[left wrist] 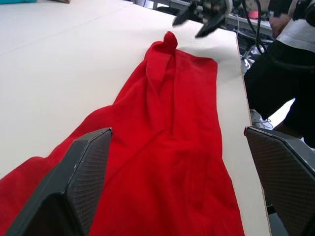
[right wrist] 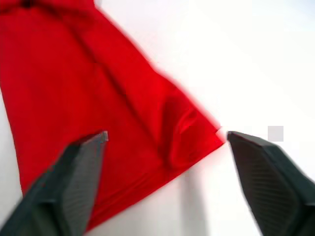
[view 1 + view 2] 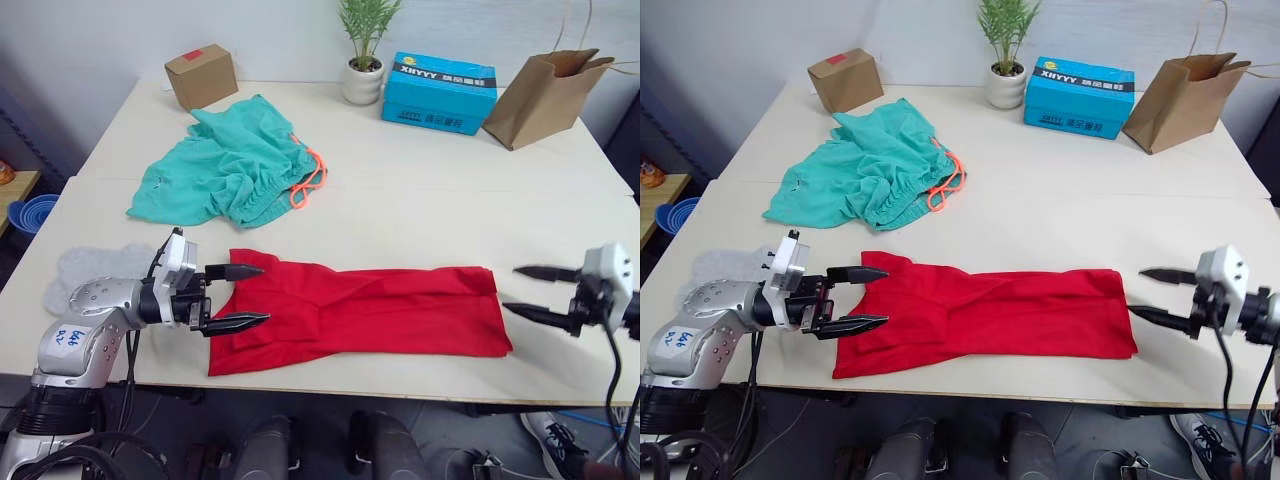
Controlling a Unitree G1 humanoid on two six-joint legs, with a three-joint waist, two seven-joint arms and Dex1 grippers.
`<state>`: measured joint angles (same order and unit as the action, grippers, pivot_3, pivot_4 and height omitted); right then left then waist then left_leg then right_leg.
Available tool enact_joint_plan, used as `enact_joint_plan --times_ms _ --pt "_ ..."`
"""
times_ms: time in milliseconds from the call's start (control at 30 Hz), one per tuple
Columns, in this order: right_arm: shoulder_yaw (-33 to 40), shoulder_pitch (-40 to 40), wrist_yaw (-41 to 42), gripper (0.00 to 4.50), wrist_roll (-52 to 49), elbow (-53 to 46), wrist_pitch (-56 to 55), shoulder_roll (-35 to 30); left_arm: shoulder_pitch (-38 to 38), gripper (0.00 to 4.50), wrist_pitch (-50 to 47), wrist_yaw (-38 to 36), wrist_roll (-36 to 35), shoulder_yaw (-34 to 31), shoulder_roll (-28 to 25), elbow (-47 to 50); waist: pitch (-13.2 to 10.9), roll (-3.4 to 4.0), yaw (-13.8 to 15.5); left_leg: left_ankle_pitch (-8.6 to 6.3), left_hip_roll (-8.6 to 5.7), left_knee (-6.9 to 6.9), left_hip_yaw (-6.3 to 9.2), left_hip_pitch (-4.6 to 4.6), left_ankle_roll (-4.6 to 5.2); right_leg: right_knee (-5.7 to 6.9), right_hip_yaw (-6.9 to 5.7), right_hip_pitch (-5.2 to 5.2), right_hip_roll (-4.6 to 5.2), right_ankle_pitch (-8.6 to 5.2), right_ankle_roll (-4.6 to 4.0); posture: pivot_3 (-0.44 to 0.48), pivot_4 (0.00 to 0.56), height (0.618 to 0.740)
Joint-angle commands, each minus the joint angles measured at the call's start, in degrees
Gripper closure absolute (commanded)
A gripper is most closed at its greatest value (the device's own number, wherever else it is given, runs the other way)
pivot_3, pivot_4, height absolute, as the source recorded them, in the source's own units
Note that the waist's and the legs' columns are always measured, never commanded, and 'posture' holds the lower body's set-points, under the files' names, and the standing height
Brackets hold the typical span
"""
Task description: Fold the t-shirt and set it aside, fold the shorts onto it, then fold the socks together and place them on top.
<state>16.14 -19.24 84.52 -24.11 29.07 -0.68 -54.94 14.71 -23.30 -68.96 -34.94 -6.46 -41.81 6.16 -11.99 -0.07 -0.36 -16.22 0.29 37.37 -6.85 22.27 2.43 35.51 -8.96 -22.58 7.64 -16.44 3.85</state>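
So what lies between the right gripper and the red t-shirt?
Bare table; right gripper hangs open just off the t-shirt, seen in the left eye view.

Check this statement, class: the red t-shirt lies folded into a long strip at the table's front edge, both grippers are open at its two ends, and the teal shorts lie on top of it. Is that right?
One detail is wrong. The teal shorts do not lie on the red t-shirt; they lie apart, farther back on the table, as the left eye view shows. The left gripper and right gripper are indeed open at the strip's ends.
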Motion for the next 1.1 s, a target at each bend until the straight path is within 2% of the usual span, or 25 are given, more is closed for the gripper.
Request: enact_joint_plan --times_ms 33,133,200,367,467,567,667,933,1100 --pt "-2.8 -4.5 0.9 0.01 -0.3 -4.1 4.4 -0.5 0.0 0.0 1.2 0.7 0.5 -0.3 0.7 0.6 0.0 0.01 0.0 0.0 0.02 -0.01 0.0 0.0 -0.02 0.01 -0.01 -0.01 -0.03 0.0 0.0 0.0 0.15 0.74" --pt "-7.0 -8.7 0.1 0.01 1.7 -4.0 8.2 1.0 0.3 0.0 1.2 1.4 0.6 0.3 1.8 1.0 0.0 0.0 0.2 0.03 0.05 -0.03 -0.01 0.01 -0.03 0.01 -0.02 -0.03 -0.07 -0.01 -0.02 0.0 0.15 0.74" --pt "-10.2 -12.5 -1.4 0.01 5.0 -0.4 8.3 2.2 0.3 0.0 1.2 1.9 0.8 0.7 2.5 1.5 0.0 0.0 0.2 0.03 0.04 0.0 -0.01 0.04 -0.02 -0.01 -0.03 -0.03 -0.07 -0.01 -0.02 0.0 0.15 0.74" --pt "-17.0 -18.9 -1.3 0.01 13.7 10.4 1.1 2.8 0.0 0.0 1.3 2.1 1.1 1.3 3.0 2.3 0.0 0.0 0.6 0.16 -0.02 0.03 -0.01 0.12 0.26 -0.05 -0.07 -0.04 -0.03 -0.01 -0.02 0.0 0.15 0.74" --pt "-18.1 -21.3 -0.4 0.01 15.1 13.3 -0.1 3.1 -0.1 0.0 1.4 2.0 1.1 1.2 3.0 2.4 0.0 0.0 0.3 0.16 -0.03 0.02 -0.02 0.14 0.29 -0.08 -0.06 -0.05 -0.04 -0.01 -0.02 0.0 0.15 0.74" --pt "-18.4 -22.3 0.6 0.64 15.7 15.0 -1.6 3.4 -0.1 0.0 1.5 2.0 1.2 1.1 3.1 2.4 0.0 0.0 0.2 0.17 -0.01 0.02 -0.03 0.13 0.29 -0.07 -0.07 -0.05 -0.07 -0.01 -0.02 0.0 0.15 0.74" --pt "-18.0 -22.0 -0.2 1.59 16.5 16.3 -3.6 3.4 -0.2 0.0 1.7 2.3 1.1 1.0 3.3 2.4 0.0 0.01 0.1 0.17 0.01 0.02 -0.03 0.11 0.28 -0.04 -0.06 -0.05 -0.1 -0.01 -0.02 0.0 0.15 0.74" --pt "-15.3 -19.7 1.4 4.48 13.8 16.3 -6.8 3.7 -0.4 0.0 1.9 1.8 0.7 1.4 4.2 3.1 0.0 0.01 0.2 0.18 0.0 0.04 -0.03 0.11 0.28 -0.03 -0.06 -0.04 -0.09 -0.01 -0.02 0.0 0.15 0.74" --pt "-13.4 -16.8 2.7 4.48 11.3 14.0 -8.5 3.2 -0.2 0.0 1.9 0.8 0.9 1.8 4.3 2.9 0.0 0.01 0.3 0.18 0.0 0.05 -0.03 0.11 0.28 -0.03 -0.06 -0.03 -0.09 -0.01 -0.02 0.0 0.15 0.74"
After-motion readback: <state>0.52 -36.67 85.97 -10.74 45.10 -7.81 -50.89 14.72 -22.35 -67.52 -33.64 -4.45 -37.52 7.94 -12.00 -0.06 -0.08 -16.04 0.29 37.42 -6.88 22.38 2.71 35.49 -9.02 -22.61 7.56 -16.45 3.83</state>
